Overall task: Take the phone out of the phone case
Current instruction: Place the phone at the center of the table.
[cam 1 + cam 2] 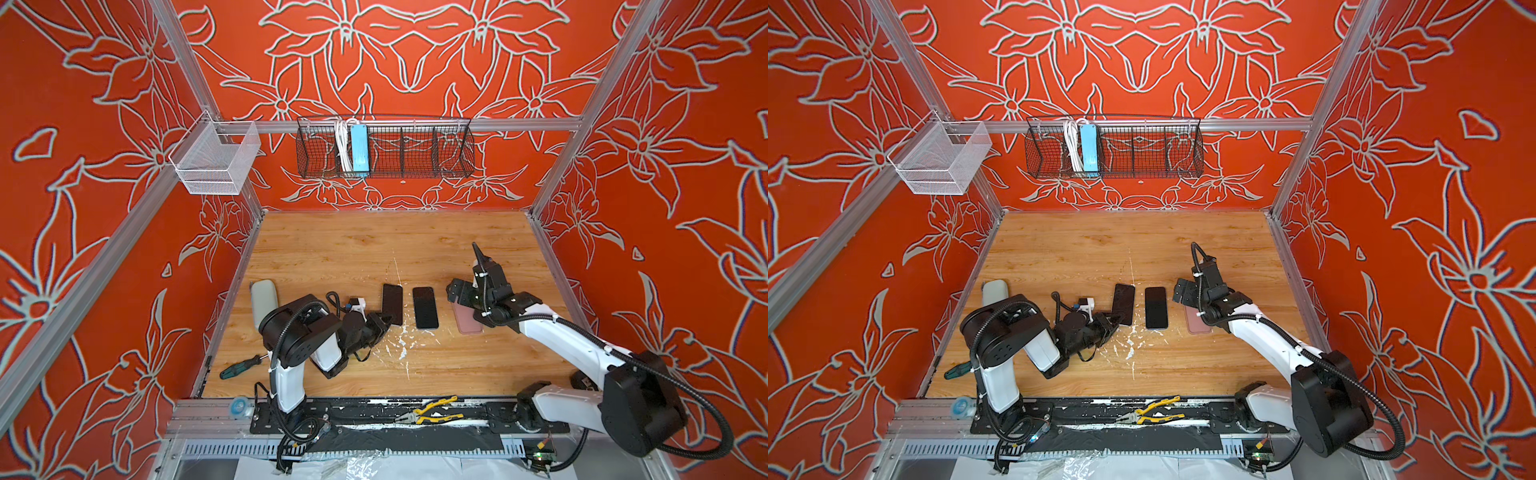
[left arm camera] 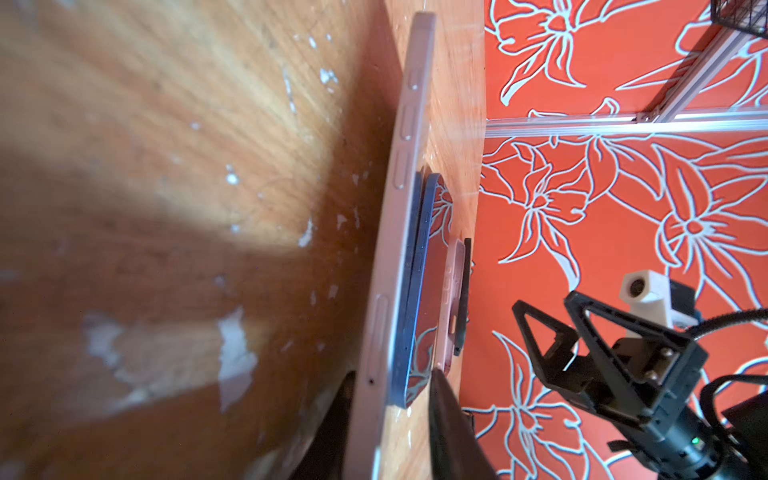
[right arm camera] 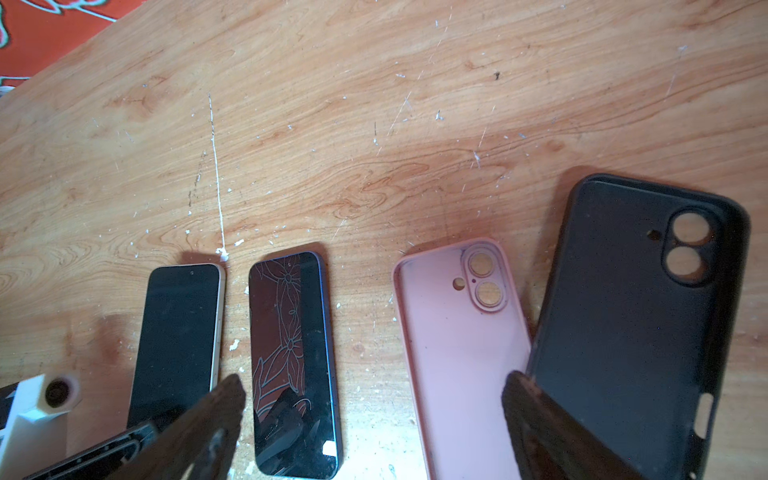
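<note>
The dusty-pink soft phone case (image 3: 457, 365) is lying empty, inside up, on the wooden worktop (image 3: 374, 104). It is sitting between a blue-edged dark-screened phone (image 3: 291, 353) and a black soft case (image 3: 623, 311). The right tool (image 3: 374, 380) is hovering over them with its jaws spread wide, gripping nothing. The left tool (image 2: 392, 374) is standing slightly parted around one end of a pale-gold-edged phone (image 2: 409, 108), with a gap showing beside one finger.
</note>
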You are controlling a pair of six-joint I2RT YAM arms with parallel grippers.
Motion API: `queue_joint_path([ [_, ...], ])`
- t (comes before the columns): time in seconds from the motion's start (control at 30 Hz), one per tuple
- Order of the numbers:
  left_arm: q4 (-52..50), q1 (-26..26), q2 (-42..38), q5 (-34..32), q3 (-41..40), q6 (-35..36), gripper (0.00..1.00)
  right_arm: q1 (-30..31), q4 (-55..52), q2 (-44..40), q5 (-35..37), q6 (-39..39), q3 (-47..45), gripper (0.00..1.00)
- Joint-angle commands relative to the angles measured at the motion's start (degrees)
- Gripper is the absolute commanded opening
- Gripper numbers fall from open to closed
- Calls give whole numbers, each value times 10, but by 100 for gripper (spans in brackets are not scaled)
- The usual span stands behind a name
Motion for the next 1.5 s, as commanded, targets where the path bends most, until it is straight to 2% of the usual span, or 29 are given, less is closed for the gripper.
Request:
queue_joint_path([
  [0.0, 29, -7, 6, -17, -9, -14, 29, 3, -10, -11, 17, -2, -10, 98],
  [0.63, -24, -46, 2, -59, -20, -65, 41, 3, -52, -19, 45, 2, 4, 98],
  [1.0, -155, -51, -57, -64, -11, -67, 53, 2, -89, -19, 69, 6, 16, 98],
  [1.13, -197, -52, -70, -60, -6, -72, 62, 2, -94, -18, 68, 3, 19, 98],
  [1.47, -290, -53, -95, -45, 13, -82, 69, 1, -92, -20, 67, -1, 18, 98],
])
